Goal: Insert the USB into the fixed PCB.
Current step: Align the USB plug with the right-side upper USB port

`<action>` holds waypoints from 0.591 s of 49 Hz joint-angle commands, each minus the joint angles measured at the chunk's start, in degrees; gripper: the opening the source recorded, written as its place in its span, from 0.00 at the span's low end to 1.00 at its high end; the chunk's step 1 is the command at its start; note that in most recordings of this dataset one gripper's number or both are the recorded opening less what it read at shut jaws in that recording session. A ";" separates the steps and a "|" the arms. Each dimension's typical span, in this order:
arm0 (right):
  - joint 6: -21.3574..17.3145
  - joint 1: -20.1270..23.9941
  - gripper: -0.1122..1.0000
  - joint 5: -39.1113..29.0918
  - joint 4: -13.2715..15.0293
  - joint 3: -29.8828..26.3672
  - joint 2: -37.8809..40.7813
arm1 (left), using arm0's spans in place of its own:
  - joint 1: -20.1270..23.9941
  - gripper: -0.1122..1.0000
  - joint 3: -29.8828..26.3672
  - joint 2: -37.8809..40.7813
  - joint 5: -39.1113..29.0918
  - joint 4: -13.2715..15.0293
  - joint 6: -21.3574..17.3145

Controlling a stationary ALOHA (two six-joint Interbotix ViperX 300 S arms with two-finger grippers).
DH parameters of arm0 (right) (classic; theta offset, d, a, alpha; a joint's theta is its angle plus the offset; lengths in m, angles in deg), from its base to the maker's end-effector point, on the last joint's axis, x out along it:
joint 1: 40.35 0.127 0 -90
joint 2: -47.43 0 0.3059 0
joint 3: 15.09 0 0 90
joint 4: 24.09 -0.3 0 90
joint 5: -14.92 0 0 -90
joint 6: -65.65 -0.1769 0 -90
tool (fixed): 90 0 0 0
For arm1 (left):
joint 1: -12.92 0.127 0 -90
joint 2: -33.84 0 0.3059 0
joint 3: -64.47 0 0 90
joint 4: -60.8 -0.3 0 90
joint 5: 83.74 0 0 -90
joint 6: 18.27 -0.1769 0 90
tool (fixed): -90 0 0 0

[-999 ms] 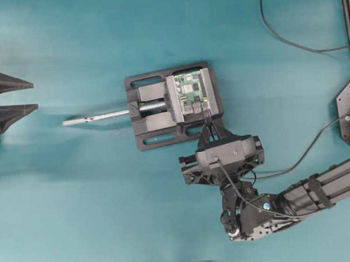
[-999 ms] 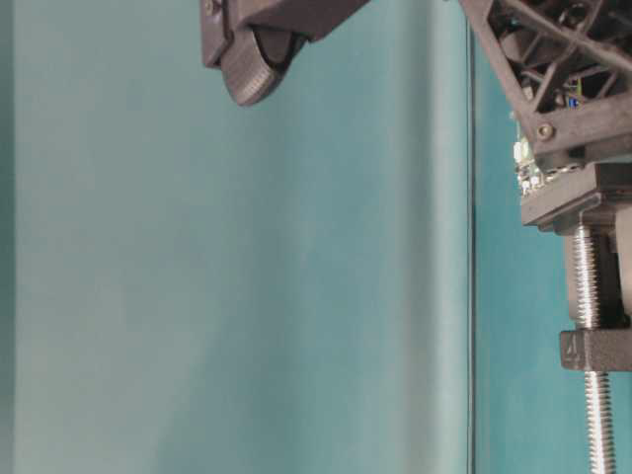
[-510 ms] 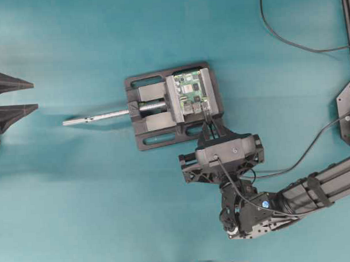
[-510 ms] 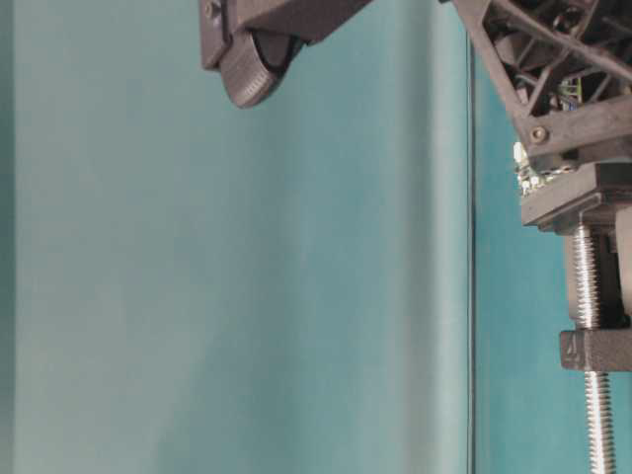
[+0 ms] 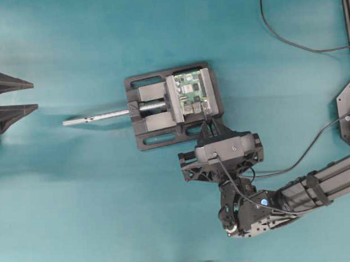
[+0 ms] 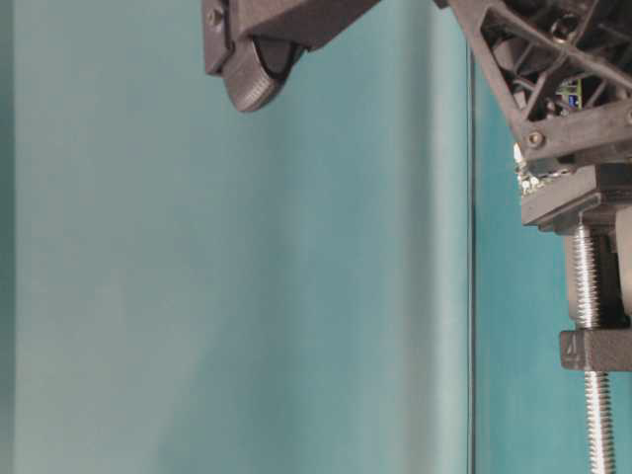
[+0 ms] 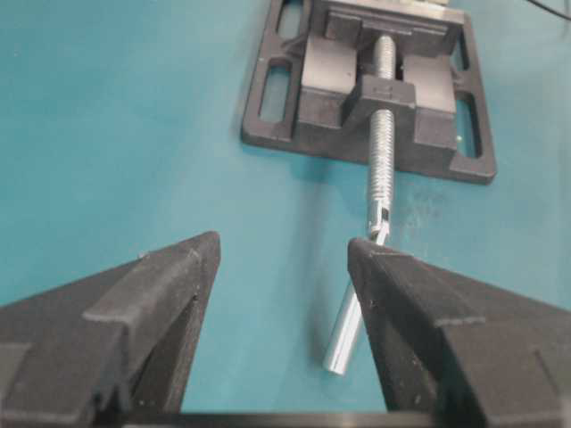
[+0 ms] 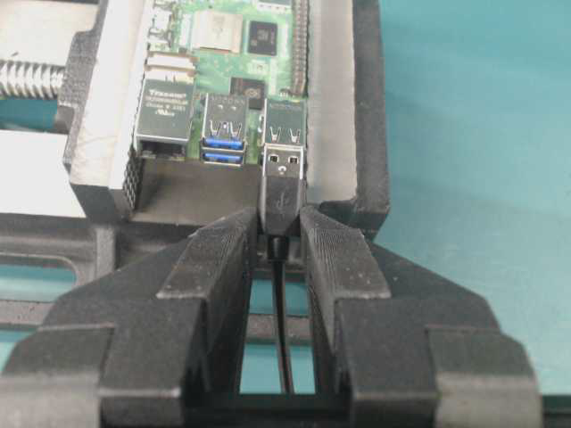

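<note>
The fixed PCB [image 5: 191,91] is a small green board clamped in a black vise [image 5: 148,112]; the right wrist view shows the PCB [image 8: 227,53] with its silver connectors facing me. My right gripper [image 8: 279,223] is shut on the USB [image 8: 283,183], a black plug with a silver tip whose thin cable runs back between the fingers. The tip sits at the mouth of the right-hand silver port [image 8: 285,120]; how deep it sits I cannot tell. From above, the right gripper [image 5: 207,119] touches the vise's near edge. My left gripper [image 5: 30,96] stands open at the far left, holding nothing.
The vise's silver screw rod [image 5: 94,117] points left toward the left gripper, and shows as the rod [image 7: 361,294] between the left fingers. A thin black cable [image 5: 287,42] curves across the top right. A black frame [image 5: 349,110] stands at the right edge.
The right arm has crept slightly toward the PCB, carrying the USB with it. The left arm has not moved.
</note>
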 commanded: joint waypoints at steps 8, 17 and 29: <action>0.09 -1.14 0.27 0.88 0.44 -0.44 -1.41 | 0.09 0.78 -0.70 0.44 0.44 -0.18 0.44; 0.70 -1.14 0.27 0.79 0.44 0.00 -2.37 | 0.09 0.78 -0.70 0.44 0.44 -0.09 0.44; 3.34 -1.14 0.27 0.70 0.44 -0.09 -3.78 | 0.09 0.78 -0.70 0.44 0.44 -0.09 0.53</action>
